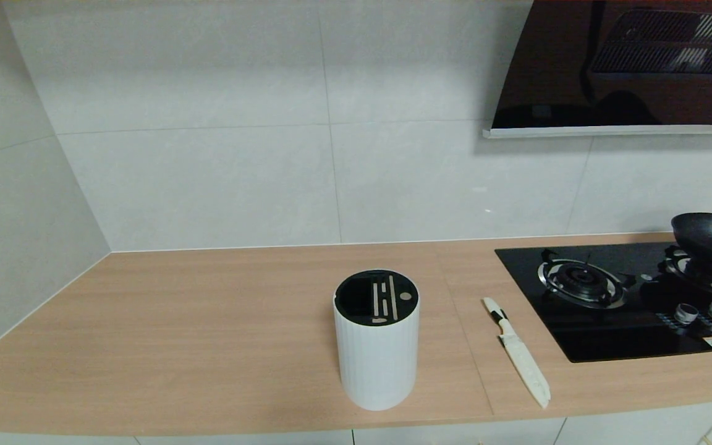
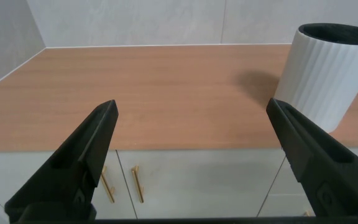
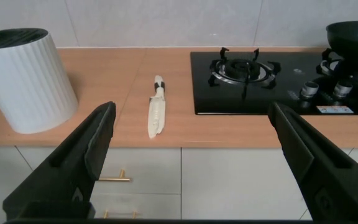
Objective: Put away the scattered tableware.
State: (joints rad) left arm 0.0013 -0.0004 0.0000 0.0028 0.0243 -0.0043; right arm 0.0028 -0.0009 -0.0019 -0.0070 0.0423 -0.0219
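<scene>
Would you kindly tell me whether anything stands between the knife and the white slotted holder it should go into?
Nothing visible does. The knife lies flat on the counter between the white holder and the hob, apart from both, with only bare wood between knife and holder. The holder's slotted top is uncovered.

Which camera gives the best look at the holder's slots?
Head view: it looks down on the holder, so the slots in its black top are plain. Both wrist views see its ribbed white side and only the dark rim edge-on.
</scene>
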